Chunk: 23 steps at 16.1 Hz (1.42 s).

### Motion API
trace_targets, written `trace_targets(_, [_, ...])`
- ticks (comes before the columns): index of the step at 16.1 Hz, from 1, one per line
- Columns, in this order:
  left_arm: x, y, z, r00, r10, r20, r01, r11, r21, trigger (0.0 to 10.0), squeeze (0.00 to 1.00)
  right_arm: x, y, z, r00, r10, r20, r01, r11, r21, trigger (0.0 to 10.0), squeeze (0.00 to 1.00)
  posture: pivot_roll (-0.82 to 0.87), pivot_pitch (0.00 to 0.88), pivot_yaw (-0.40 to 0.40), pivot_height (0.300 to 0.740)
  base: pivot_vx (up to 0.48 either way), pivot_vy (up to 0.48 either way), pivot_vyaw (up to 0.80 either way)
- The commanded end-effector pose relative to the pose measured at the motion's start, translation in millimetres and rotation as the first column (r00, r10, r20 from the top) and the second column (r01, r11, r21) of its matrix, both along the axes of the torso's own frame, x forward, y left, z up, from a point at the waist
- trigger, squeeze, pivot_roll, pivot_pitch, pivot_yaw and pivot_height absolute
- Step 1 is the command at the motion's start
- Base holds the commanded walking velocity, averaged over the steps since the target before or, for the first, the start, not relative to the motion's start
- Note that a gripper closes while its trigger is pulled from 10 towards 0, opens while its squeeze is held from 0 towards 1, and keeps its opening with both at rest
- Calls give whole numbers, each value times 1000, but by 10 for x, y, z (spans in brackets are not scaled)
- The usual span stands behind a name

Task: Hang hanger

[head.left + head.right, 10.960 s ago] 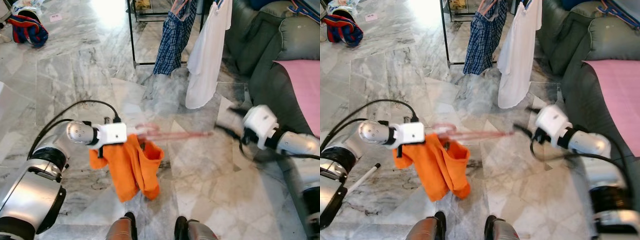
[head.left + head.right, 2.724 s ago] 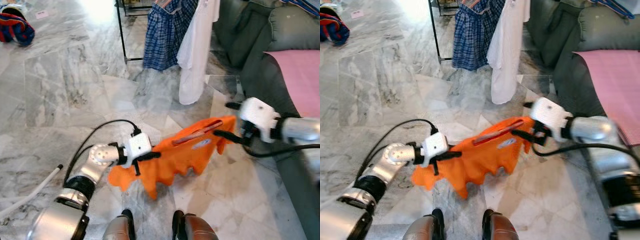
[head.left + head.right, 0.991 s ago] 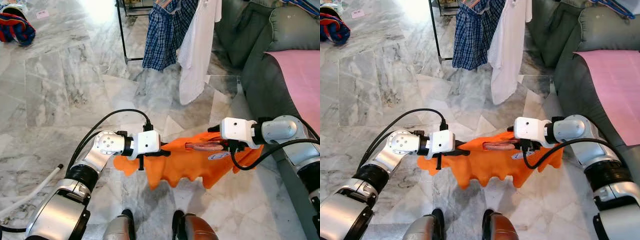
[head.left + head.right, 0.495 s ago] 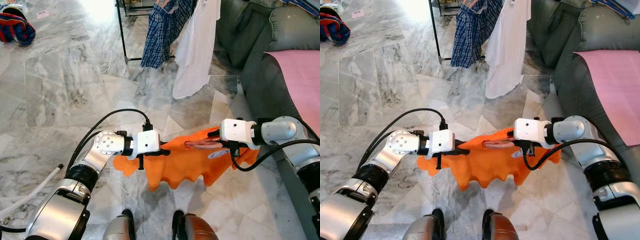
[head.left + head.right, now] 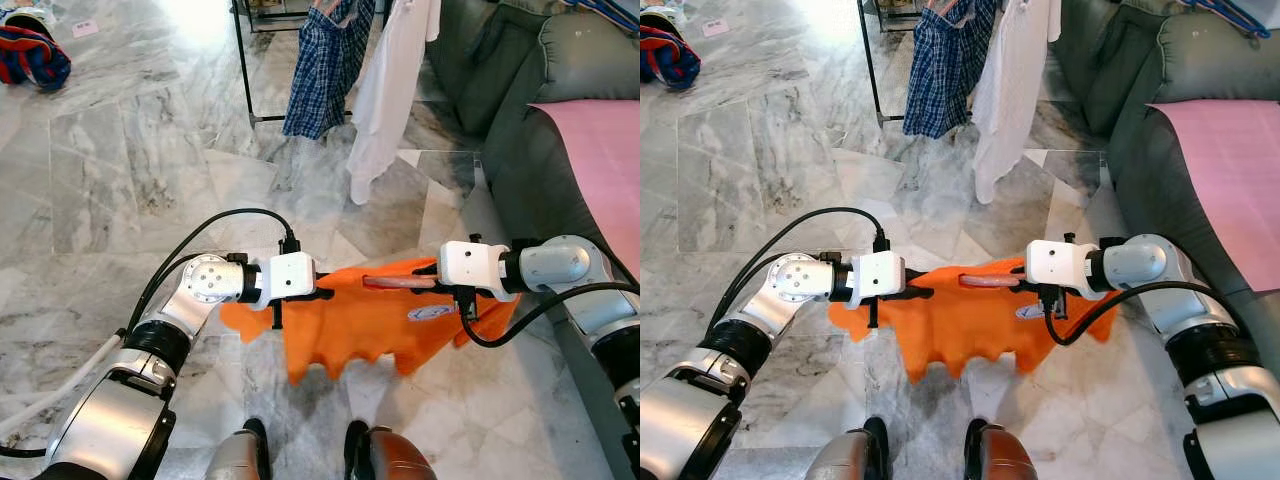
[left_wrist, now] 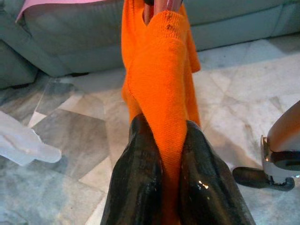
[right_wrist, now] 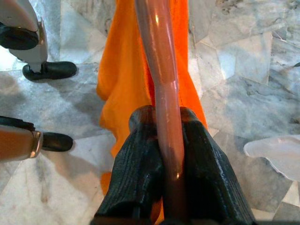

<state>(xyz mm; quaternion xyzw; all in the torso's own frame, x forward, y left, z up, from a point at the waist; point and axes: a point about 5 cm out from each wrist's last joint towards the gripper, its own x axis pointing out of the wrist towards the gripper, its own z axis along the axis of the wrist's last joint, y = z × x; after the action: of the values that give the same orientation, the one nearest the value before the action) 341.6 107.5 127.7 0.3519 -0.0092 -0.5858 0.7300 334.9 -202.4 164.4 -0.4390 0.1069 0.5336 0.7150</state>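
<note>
Above the marble floor [image 5: 120, 170] | hanger [image 5: 398, 283] lies crosswise, right hand [image 5: 440, 282] clamping it | left hand [image 5: 322, 293] pinching orange shirt [image 5: 370, 320] | sofa [image 5: 520, 150] near right

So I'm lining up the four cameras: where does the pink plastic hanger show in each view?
Left eye view: the pink plastic hanger lies level along the top of the orange knit garment, running into the right pincer.
Right eye view: same place, centre.
Left wrist view: its tip at the top edge.
Right wrist view: a bar clamped between the black fingers.
Shared landmark: the orange knit garment.
</note>
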Motion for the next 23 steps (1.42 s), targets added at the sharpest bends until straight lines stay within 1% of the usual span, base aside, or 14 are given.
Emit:
trace_targets(1, [11, 266, -85, 996, 88, -29, -87, 995, 55, 0, 0, -25, -161, 9, 998, -55, -6, 55, 998, -6, 0, 0, -17, 275, -11, 740, 0, 0, 0])
trace_targets(2, [18, 299, -83, 995, 101, -20, -99, 993, 63, 118, 0, -28, -168, 5, 998, -57, -6, 56, 998, -5, 0, 0, -16, 275, -11, 740, 0, 0, 0])
trace_targets(3, [29, 312, -73, 994, 113, -11, -112, 992, 59, 2039, 0, -29, -169, 4, 998, -58, -5, 58, 998, -4, 0, 0, -15, 274, -10, 740, 0, 0, 0])
trace_targets(4, [40, 314, -64, 993, 122, -6, -121, 991, 54, 2863, 0, -26, -163, -1, 998, -59, -4, 59, 998, -2, 0, 0, -15, 274, -10, 740, 0, 0, 0])
trace_targets(5, [46, 305, -58, 992, 126, 3, -126, 991, 49, 4431, 0, -23, -152, -8, 998, -60, -4, 60, 998, 1, 0, 0, -14, 274, -10, 740, 0, 0, 0])
trace_targets(6, [45, 287, -61, 992, 126, -3, -126, 991, 38, 8314, 427, -22, -141, -13, 998, -58, -3, 58, 998, 3, 0, 0, -14, 274, -10, 740, 0, 0, 0])
trace_targets(7, [45, 262, -67, 992, 125, 2, -125, 992, 34, 10000, 1000, -23, -135, -14, 998, -55, -2, 55, 998, 4, 0, 0, -14, 275, -9, 740, 0, 0, 0])
trace_targets(11, [35, 231, -111, 991, 132, 20, -133, 990, 38, 10000, 1000, -18, -132, -1, 998, -55, 3, 55, 998, 5, 0, 0, -17, 276, -11, 740, 0, 0, 0])
trace_targets(14, [54, 296, -128, 984, 176, 36, -178, 983, 53, 10000, 1000, -23, -135, -3, 998, -56, 4, 56, 998, 5, 0, 0, -17, 274, -10, 740, 0, 0, 0])
trace_targets(16, [57, 339, -159, 978, 206, 28, -208, 976, 59, 10000, 1000, -25, -131, -8, 998, -55, 4, 55, 998, 7, 0, 0, -18, 273, -9, 740, 0, 0, 0])
trace_targets(17, [70, 363, -158, 970, 239, 42, -241, 970, 44, 10000, 1000, -29, -133, -17, 998, -57, 4, 57, 998, 9, 0, 0, -19, 271, -8, 740, 0, 0, 0])
trace_targets(19, [129, 398, -83, 941, 329, 77, -326, 944, -45, 10000, 1000, -42, -149, -52, 997, -78, 0, 78, 996, 32, 0, 0, -18, 270, -9, 740, 0, 0, 0])
trace_targets(21, [146, 416, -41, 923, 376, 85, -365, 923, -121, 10000, 1000, -63, -140, -113, 995, -103, -7, 103, 992, 70, 0, 0, -19, 266, -9, 740, 0, 0, 0])
trace_targets(23, [143, 424, -8, 908, 406, 101, -383, 904, -192, 10000, 1000, -80, -132, -199, 991, -135, -12, 135, 986, 97, 0, 0, -17, 264, -9, 740, 0, 0, 0])
